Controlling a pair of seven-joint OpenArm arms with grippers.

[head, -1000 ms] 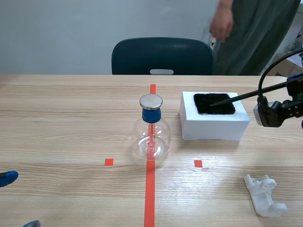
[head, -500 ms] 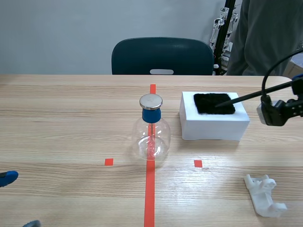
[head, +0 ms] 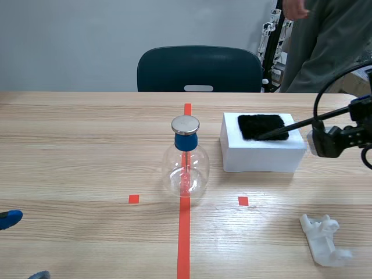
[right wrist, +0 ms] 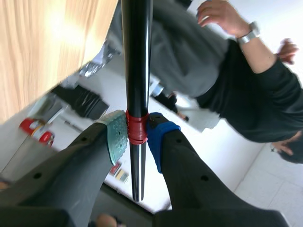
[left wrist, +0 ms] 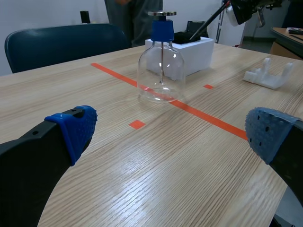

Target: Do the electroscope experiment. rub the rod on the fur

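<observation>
Rod point(head: 297, 123): black and slender, clamped in the right gripper point(right wrist: 136, 135). Both pads press against it at a red band, one on each side. The rod slants down from the gripper toward the middle of the table point(head: 70, 145), and its tip lies on the fur point(head: 254, 122) at the edge nearest the robot.

Fur: a black patch set in the top of a white foam block point(head: 261, 158), which sits on the table to the right of the red centre line.

Electroscope point(head: 186, 165): a clear round flask with a blue collar and a metal disc on top. It stands upright on the centre line, just beside the block and apart from it.

Left gripper point(left wrist: 173, 132): fingers spread wide with nothing between them, low over the near left of the table and well apart from the electroscope.

White plastic piece point(head: 325, 239): lies on the table at the near right, apart from the block.

Dark chair point(head: 197, 68): stands at the far edge of the table. A person point(head: 331, 40) in grey stands behind the far right corner.
</observation>
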